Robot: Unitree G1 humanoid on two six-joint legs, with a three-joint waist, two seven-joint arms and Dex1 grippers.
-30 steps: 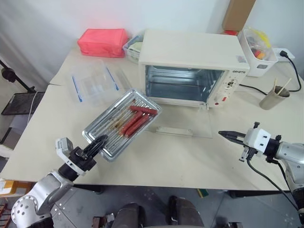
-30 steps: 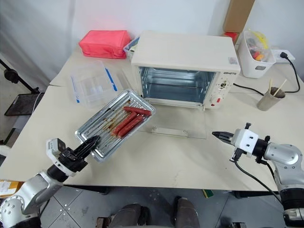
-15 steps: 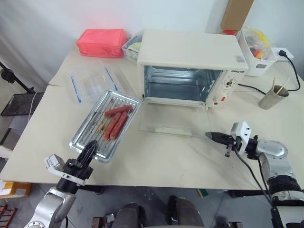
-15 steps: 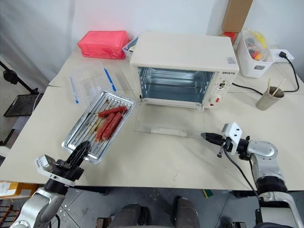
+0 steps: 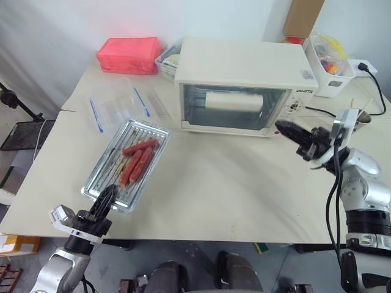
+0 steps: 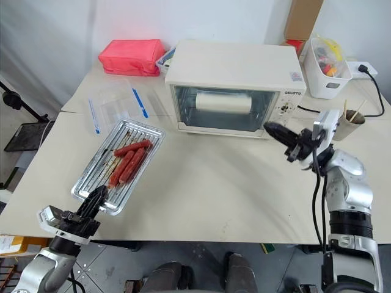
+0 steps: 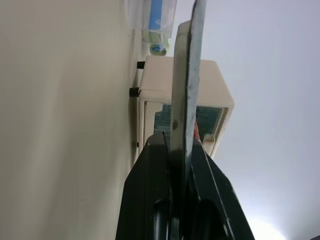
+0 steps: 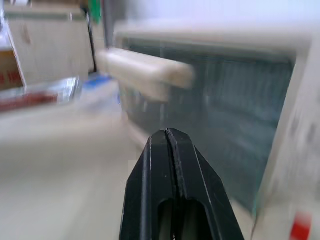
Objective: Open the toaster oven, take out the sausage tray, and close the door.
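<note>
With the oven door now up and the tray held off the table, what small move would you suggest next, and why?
Probably lower the tray to the table, then open the left gripper and draw it back. The door looks shut on the oven, and the tray is up off the table with its sausages, as that gripper grips its near rim. The shut right gripper holds nothing.

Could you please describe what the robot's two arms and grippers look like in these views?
Both arms are silver-grey metal with rounded joints. The left gripper and right gripper each have two tapered black fingers on a white wrist block. A black cable loops along the right arm.
</note>
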